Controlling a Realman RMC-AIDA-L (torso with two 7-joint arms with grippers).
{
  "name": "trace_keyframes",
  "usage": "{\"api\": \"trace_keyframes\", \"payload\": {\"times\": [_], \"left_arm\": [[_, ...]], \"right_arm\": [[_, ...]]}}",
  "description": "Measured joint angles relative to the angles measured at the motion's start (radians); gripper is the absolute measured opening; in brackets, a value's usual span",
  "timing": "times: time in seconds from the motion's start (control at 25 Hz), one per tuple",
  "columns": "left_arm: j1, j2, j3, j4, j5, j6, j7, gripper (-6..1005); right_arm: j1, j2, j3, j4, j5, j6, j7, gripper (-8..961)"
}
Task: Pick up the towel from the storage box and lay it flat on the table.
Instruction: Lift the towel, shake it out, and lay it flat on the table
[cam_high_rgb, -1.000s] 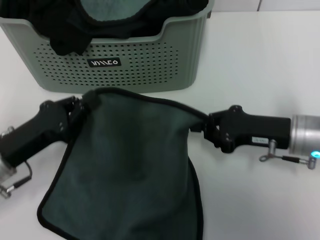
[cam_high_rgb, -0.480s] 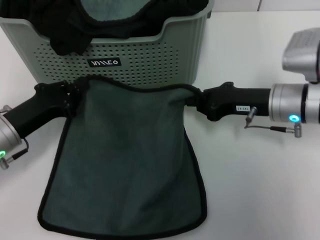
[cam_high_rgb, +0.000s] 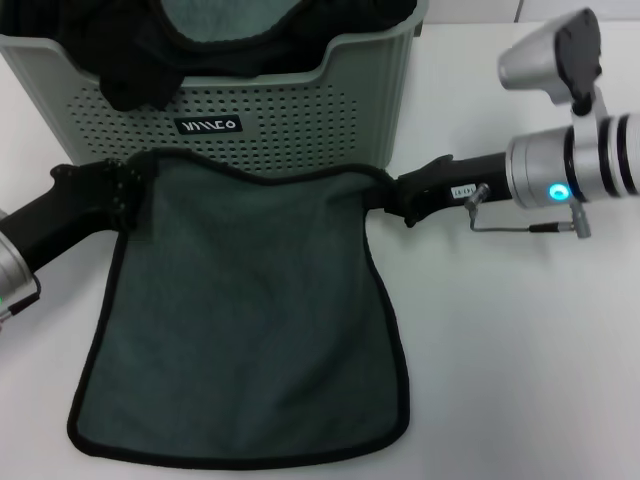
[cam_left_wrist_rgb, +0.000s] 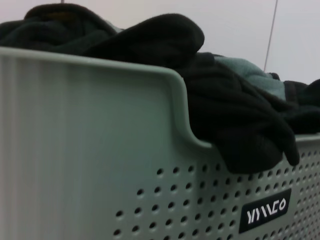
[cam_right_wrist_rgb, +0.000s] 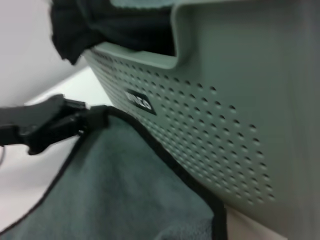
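1. The dark teal-green soft towel with black stitched edging (cam_high_rgb: 245, 320) lies spread on the plain smooth white table (cam_high_rgb: 500, 350), its near hem closest to the robot and its far edge stretched between the 2 pincers, just in front of the basket.
2. The left gripper (cam_high_rgb: 125, 190) is clamped on the towel's far left corner; the cloth spreads from its tips down toward the robot and across to the other pincer.
3. The right gripper (cam_high_rgb: 392, 198) is pinched shut on the far right corner, level with the left one, its black body running out to the silver arm on the right.
4. In the right wrist view the towel's far edge (cam_right_wrist_rgb: 150, 145) runs close along the perforated wall toward the left gripper (cam_right_wrist_rgb: 82, 120), which grips the corner there.
5. Just beyond both pincers stands the pale sage-green perforated plastic storage box (cam_high_rgb: 350, 110), its small black label with white lettering (cam_high_rgb: 207, 125) facing the robot.
6. Black cloth (cam_high_rgb: 140, 70) is heaped inside the box and hangs over its dipped front rim, beyond the left pincer.
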Motion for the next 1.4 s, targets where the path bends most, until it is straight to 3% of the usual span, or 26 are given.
{"api": "trace_keyframes", "payload": {"times": [0.2, 0.36, 0.92, 1.4], "left_arm": [[0.03, -0.003, 0.001, 0.007, 0.0, 0.007, 0.015, 15], [0.05, -0.006, -0.001, 0.01, 0.0, 0.011, 0.038, 15], [0.075, -0.032, -0.011, 0.028, -0.027, 0.04, 0.085, 16], [0.089, -0.041, -0.014, 0.027, -0.041, 0.034, 0.085, 36]], "right_arm": [[0.003, 0.001, 0.002, -0.125, -0.207, -0.001, 0.199, 14], [0.029, 0.002, 0.002, -0.145, -0.298, 0.015, 0.287, 14], [0.134, 0.007, 0.004, -0.143, -0.505, 0.045, 0.488, 15], [0.183, 0.01, 0.004, -0.125, -0.56, 0.063, 0.578, 15]]}}
